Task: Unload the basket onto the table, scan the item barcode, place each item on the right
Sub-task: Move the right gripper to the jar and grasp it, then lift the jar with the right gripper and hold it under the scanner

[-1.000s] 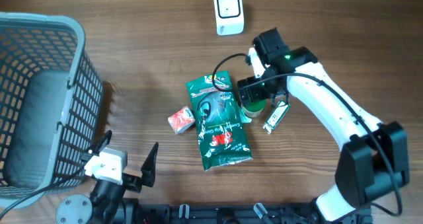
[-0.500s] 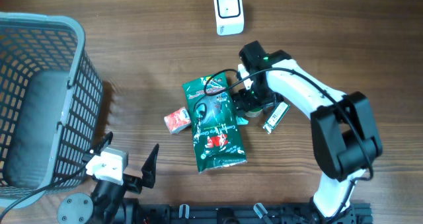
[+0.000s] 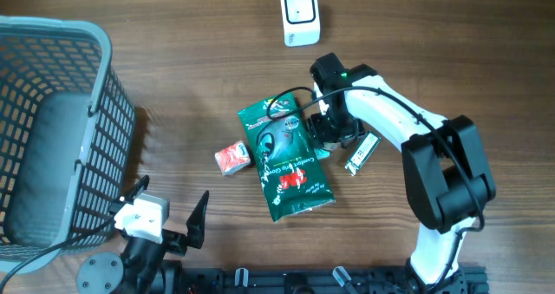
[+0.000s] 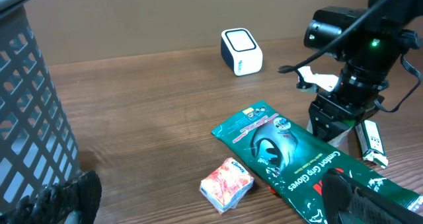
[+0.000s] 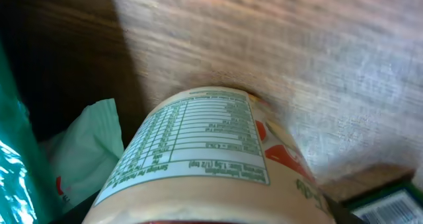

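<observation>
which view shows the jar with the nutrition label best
Right wrist: the jar fills the frame, its nutrition label facing the camera. Overhead, the right claw covers nearly all of it. In the left wrist view the same claw stands in front, hiding it.

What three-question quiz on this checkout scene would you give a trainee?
1. True or false: the white scanner stands outside the grey basket.
2. What lies just left of the green packet? A) small red packet B) a bottle C) a sponge
3. Fill in: the jaws of the left pincer stand ____.
Key: 1 true; 2 A; 3 open.
</observation>
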Available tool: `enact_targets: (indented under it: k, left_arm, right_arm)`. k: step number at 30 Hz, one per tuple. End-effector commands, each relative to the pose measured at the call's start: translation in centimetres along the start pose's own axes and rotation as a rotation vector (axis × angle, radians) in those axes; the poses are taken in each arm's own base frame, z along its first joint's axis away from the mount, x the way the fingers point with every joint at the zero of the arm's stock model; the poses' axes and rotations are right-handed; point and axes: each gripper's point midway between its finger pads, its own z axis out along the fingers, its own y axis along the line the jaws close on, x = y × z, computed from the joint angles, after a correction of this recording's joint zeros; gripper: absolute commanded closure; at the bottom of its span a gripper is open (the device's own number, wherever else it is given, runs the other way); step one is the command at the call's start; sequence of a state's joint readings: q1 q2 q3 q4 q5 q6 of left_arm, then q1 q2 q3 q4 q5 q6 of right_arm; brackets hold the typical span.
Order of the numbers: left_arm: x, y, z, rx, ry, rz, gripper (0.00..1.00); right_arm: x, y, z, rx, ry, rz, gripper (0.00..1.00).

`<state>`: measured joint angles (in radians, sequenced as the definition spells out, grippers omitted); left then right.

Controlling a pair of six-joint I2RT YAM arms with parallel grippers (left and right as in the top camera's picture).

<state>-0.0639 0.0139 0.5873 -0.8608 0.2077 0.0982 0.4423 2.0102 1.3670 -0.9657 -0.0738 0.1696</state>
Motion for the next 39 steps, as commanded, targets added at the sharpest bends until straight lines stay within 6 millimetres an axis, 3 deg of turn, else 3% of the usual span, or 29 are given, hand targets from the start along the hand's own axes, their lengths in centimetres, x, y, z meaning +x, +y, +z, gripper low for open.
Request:
enact_targets:
  k: [1, 8, 13, 21, 24, 28, 34, 37, 39]
  left_arm:
    - [-0.1, -0.2, -0.1, 0.012, -0.006, -0.008, 0.0]
    - [-0.1, -0.2, -0.1, 0.012, -0.006, -0.008, 0.0]
    - [-0.1, -0.2, -0.1, 0.012, -0.006, -0.008, 0.0]
    - [-0.1, -0.2, -0.1, 0.012, -0.006, -0.008, 0.0]
    - [-0.1, -0.2, -0.1, 0.012, -0.006, -0.008, 0.0]
    - [0.0, -0.2, -0.1, 0.012, -0.003, -0.009, 0.0]
    - [2.3, -0.3, -0.1, 0.014, 0.089, -0.029, 0.0]
    - [4.9, -0.5, -0.5, 0.017, 0.195, -0.051, 0.0]
    - [4.8, -0.5, -0.5, 0.017, 0.192, -0.051, 0.0]
  right_arm:
    - [-1.2, 0.1, -1.8, 0.014, 0.002, 0.117, 0.41]
    - [-1.3, 1.9, -8.4, -0.055, 0.044, 0.207, 0.41]
    - [0.0, 3.6, -11.5, -0.14, 0.1, 0.206, 0.44]
    - [3.0, 5.2, -12.5, -0.229, 0.236, 0.232, 0.44]
    - [3.2, 7.0, -13.2, -0.338, 0.259, 0.215, 0.44]
    - [3.3, 7.7, -13.5, -0.379, 0.269, 0.217, 0.44]
    - [3.3, 7.6, -13.4, -0.376, 0.268, 0.218, 0.44]
    - [3.3, 7.6, -13.4, -0.376, 0.268, 0.218, 0.44]
    - [3.3, 7.6, -13.4, -0.376, 0.268, 0.218, 0.44]
